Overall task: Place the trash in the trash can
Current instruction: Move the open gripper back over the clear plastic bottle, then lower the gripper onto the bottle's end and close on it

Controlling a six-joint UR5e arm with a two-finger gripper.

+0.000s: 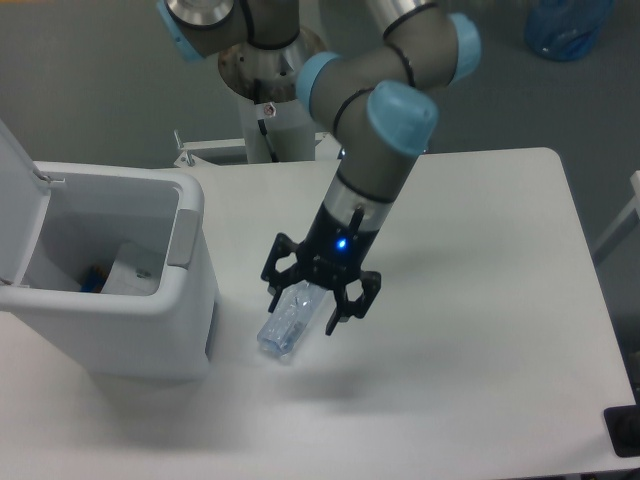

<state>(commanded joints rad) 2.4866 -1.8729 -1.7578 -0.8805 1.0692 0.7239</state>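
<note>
The crushed clear bluish bottle (pixel 281 333) lies on the white table (pixel 470 300), just right of the trash can. My gripper (pixel 304 310) hangs over the bottle's upper half, open, with one black finger on each side of it and the cap end hidden beneath. The trash can (pixel 150 330) is a large white bin at the left with its lid (pixel 15 210) flipped up. Inside it lies a white lump (pixel 130 272) that looks like the paper wad, beside a bit of blue.
A big blue water jug (pixel 568 25) stands on the floor at the top right. The arm's base column (pixel 265 75) rises behind the table. A dark object (pixel 624 432) sits at the table's lower right corner.
</note>
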